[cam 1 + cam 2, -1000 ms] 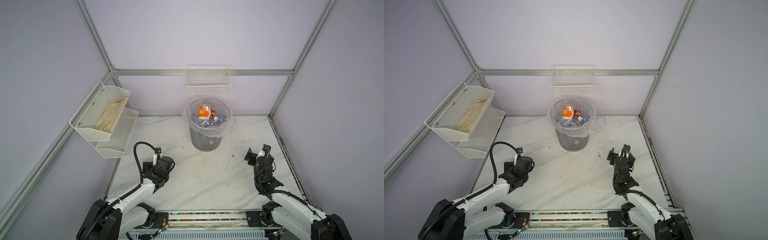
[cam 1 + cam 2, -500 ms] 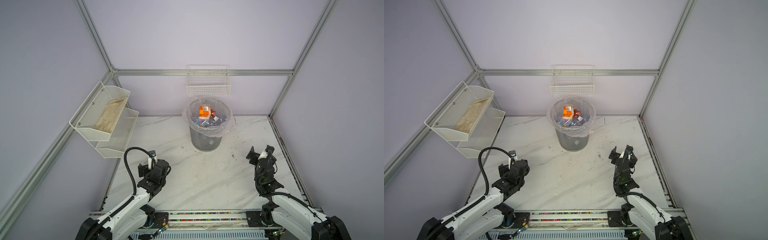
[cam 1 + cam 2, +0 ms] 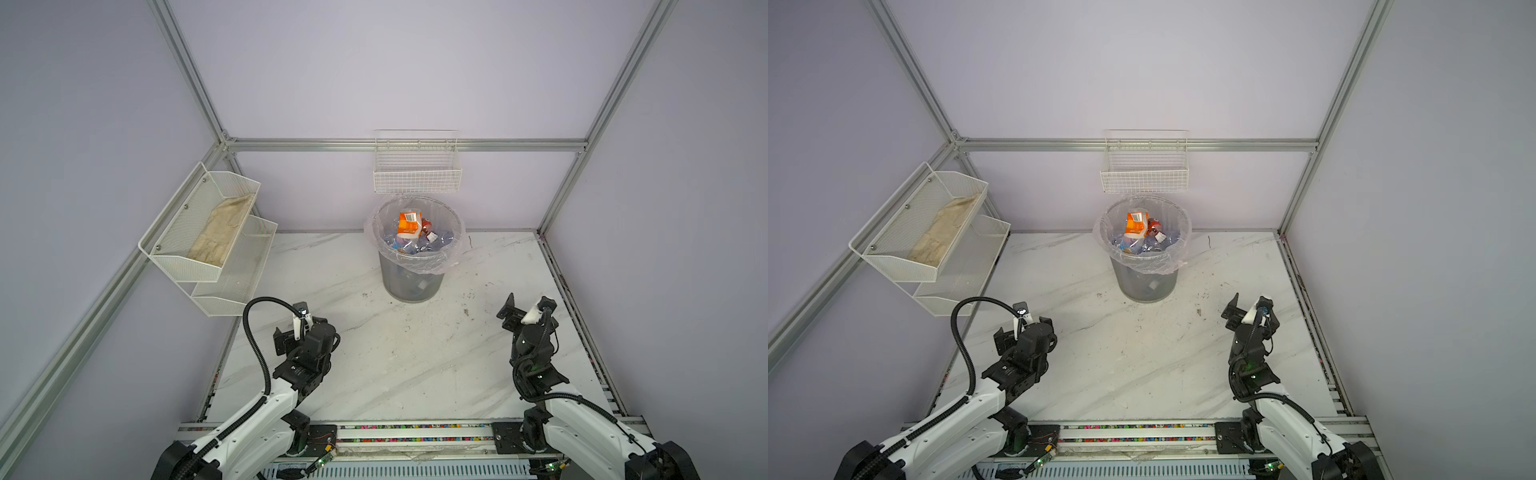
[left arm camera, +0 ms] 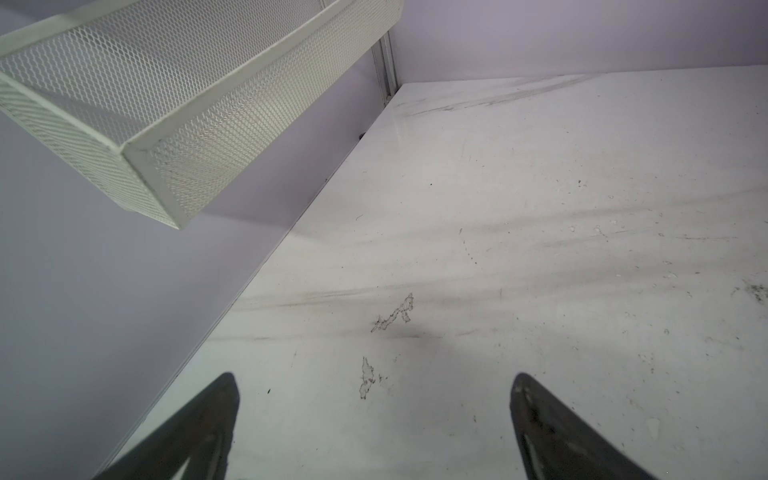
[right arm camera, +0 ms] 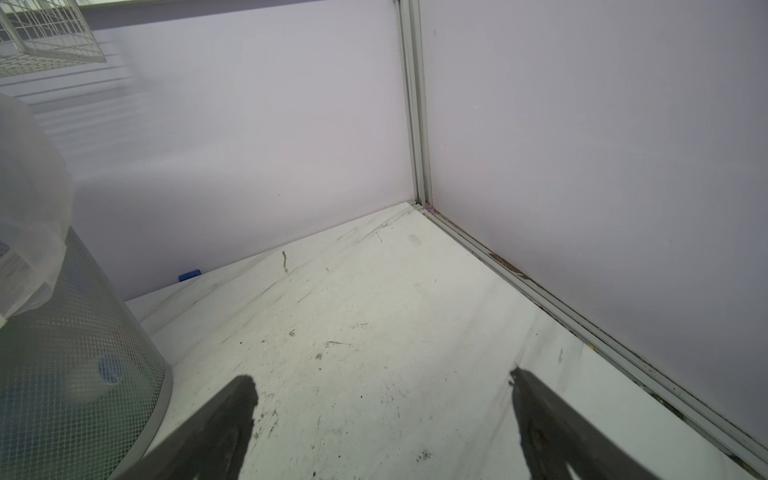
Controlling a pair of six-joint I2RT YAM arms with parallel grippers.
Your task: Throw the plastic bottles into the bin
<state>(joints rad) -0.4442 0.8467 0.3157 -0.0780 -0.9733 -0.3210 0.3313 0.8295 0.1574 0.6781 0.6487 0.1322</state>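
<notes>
1. When checking the near edge, find the left tool [image 4: 374, 380] and the right tool [image 5: 381, 376], two in all, both spread wide and empty, hanging above the bare counter [image 3: 415, 357].
2. Scan the counter between and ahead of the tools: zero bottles lying on it in any view.
3. Locate the bin [image 3: 409, 282], one only, upright near the back wall, mouth upward. Bearing: ahead and rightward from the left tool, ahead and leftward from the right tool. Neither arm clearly nearer in both top views; mesh wall caught in the right wrist view only.
4. Find the plastic bottles [image 3: 409, 226] inside the bin, heaped at mixed angles: one orange-labelled on top, one dark red beside it, several clear-blue beneath. Exact count not possible.
5. Note one small blue piece [image 5: 189, 275] at the foot of the back wall beyond the bin; kind not determinable.
6. Disregard the wall fittings: one two-tier mesh shelf [image 3: 183, 266] holding one beige cloth [image 3: 220, 232], and one wire basket [image 3: 417, 180] above the bin.
7. Judge the clearing finished or nearly so, with no grasp target near either tool.
</notes>
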